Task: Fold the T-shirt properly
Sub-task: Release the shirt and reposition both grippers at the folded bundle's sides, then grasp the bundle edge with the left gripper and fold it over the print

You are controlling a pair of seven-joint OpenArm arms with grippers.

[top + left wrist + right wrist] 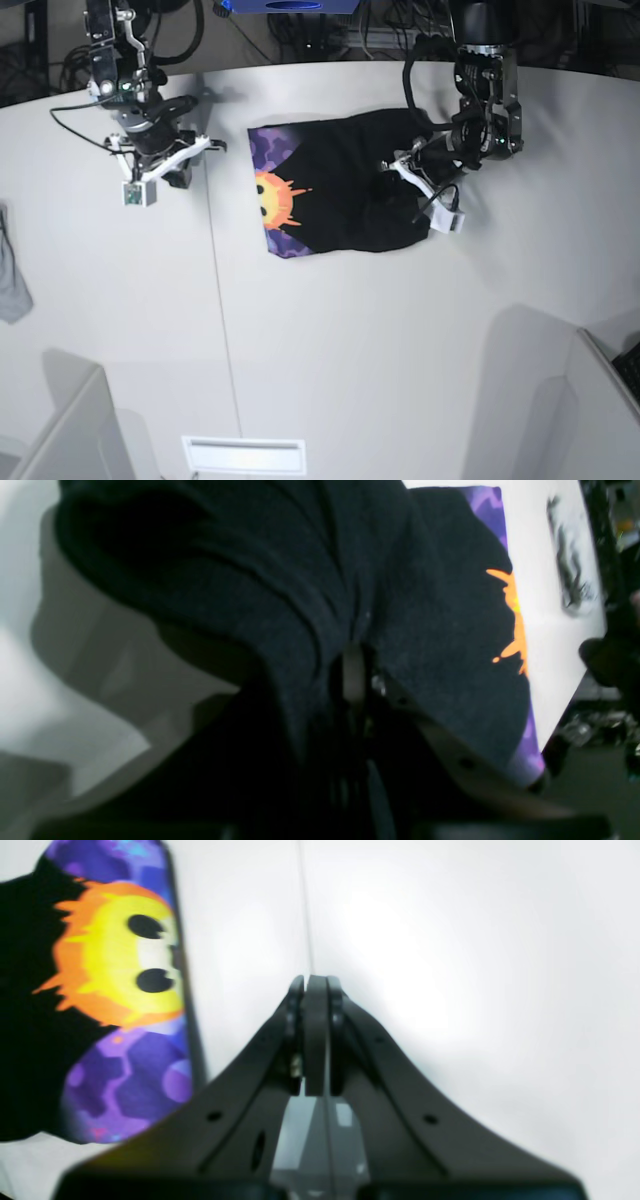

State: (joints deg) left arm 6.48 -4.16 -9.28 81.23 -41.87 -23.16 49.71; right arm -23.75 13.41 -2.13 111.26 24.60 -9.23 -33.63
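Toward the far edge of the worktop (330, 330), a little right of its middle, lies the T-shirt (345, 190), partly folded, with black cloth doubled over most of it and the orange-yellow sun face on purple showing only along its left side. At the shirt's right edge the left gripper (354, 677) sits among bunched folds of black cloth; from its wrist view the fabric drapes over and around the fingers, so it looks to be pinching a gather of the shirt, though the contact itself is buried in cloth. Well apart, near the far-left part of the worktop, the right gripper (316, 990) hangs over bare surface with its fingers pressed together on nothing. The shirt should handle as light, limp cloth that sags and wrinkles where it is lifted and slides easily on the smooth top, so a hem or corner, taken through all layers, looks the safest hold. No containers are in view; a small grey cloth (12, 275) lies at the left edge
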